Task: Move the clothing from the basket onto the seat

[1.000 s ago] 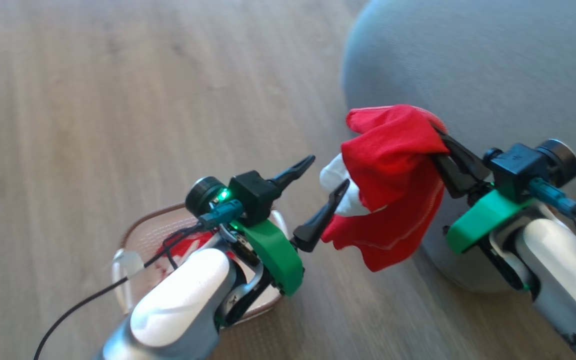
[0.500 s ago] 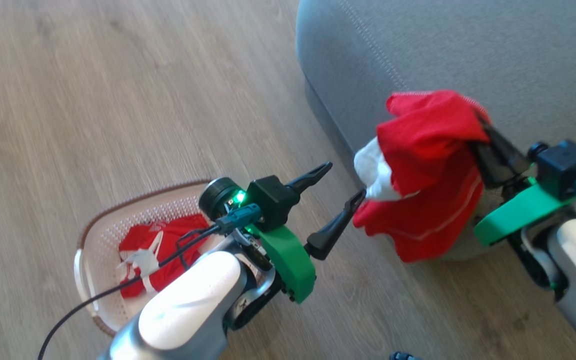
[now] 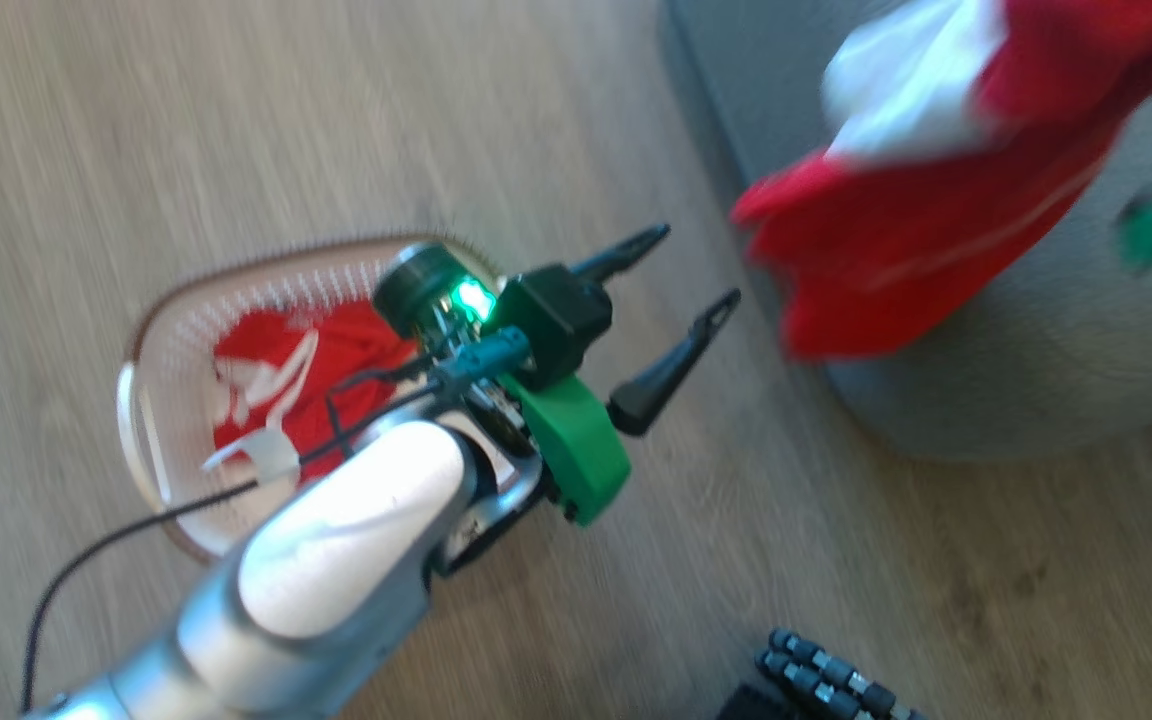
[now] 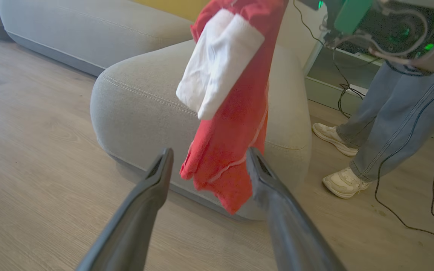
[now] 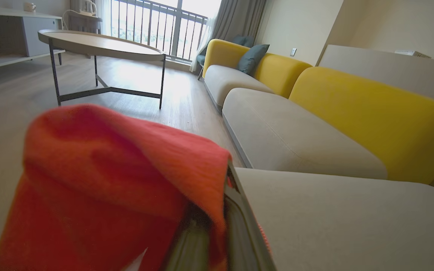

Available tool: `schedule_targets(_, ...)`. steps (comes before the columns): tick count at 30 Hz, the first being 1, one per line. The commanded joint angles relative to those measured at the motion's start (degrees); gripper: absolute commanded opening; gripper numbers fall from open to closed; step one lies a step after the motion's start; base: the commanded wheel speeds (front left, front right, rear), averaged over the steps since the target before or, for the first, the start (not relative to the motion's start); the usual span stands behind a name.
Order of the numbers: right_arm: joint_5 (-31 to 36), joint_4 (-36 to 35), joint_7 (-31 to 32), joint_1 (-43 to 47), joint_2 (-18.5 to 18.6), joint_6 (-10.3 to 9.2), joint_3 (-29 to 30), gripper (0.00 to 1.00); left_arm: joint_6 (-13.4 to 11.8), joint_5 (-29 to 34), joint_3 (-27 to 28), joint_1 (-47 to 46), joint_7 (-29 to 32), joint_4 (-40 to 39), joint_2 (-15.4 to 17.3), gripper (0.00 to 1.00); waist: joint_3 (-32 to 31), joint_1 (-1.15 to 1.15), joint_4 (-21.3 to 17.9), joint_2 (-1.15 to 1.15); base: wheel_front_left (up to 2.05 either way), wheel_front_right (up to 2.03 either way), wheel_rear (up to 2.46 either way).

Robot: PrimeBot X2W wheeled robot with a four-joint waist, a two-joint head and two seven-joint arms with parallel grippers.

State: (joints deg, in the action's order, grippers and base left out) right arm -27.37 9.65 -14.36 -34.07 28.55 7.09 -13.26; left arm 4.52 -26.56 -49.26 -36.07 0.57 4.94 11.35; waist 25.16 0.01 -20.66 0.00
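A red garment with a white panel [image 4: 232,131] hangs in the air at the rounded end of the grey seat [image 4: 138,105]. My right gripper [image 5: 220,210] is shut on it, and red fabric drapes over its fingers. In the blurred head view the same garment [image 3: 916,230] is at the upper right, over the seat [image 3: 1036,340]. My left gripper [image 3: 699,265] stands open and empty between the basket and the seat, its fingers [image 4: 153,188] pointing at the hanging garment without touching it. The cream basket [image 3: 141,420] sits on the floor with more red and white clothing [image 3: 336,345] inside.
A person in jeans [image 4: 390,113] and white shoes [image 4: 343,182] stands right of the seat, with a cable [image 4: 409,218] on the floor. Beyond are a yellow-backed sofa [image 5: 371,120] and a round table [image 5: 100,45]. A dark ribbed object [image 3: 826,675] lies at the head view's bottom edge.
The head camera has swung, so the whole picture shifted. The right gripper has carried the red garment away from the left gripper, toward the seat. The left gripper stays open.
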Motion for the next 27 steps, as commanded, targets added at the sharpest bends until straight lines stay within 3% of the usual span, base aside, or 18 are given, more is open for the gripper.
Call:
schedule_targets(1, -1.12, 0.73, 0.26, -5.57, 1.41, 0.40, 3.13, 0.00, -0.21, 0.88, 2.32, -3.12, 0.66, -2.63, 1.20, 1.00, 7.61, -0.01, 3.65, 0.00, 0.00, 0.00, 0.00)
schedule_targets(6, -3.24, 7.84, 3.81, -17.41, 2.43, 0.40, 9.83, 0.00, -0.40, 1.24, 3.00, -4.56, 0.10, -3.08, 1.62, 1.00, 12.90, -0.01, 7.41, 0.00, 0.00, 0.00, 0.00)
schedule_targets(13, -3.12, 15.01, 7.50, -30.53, 6.83, 0.40, 20.30, 0.00, -0.47, 1.04, 2.95, -3.85, -1.93, -2.28, 1.73, 1.00, 15.69, -0.01, 12.68, 0.00, 0.00, 0.00, 0.00)
schedule_targets(20, 1.49, 19.75, 12.32, -42.00, 13.56, 0.40, 28.66, 0.00, -0.57, -0.44, 2.57, -0.37, -4.78, -0.58, 1.79, 1.00, 15.28, -0.01, 15.53, 0.00, 0.00, 0.00, 0.00)
schedule_targets(27, 10.35, 22.50, 18.76, -50.01, 20.25, 0.40, 37.79, 0.00, -1.11, -1.03, 2.21, 1.59, -5.44, -0.51, 2.37, 1.00, 16.62, -0.01, 16.84, 0.00, 0.00, 0.00, 0.00)
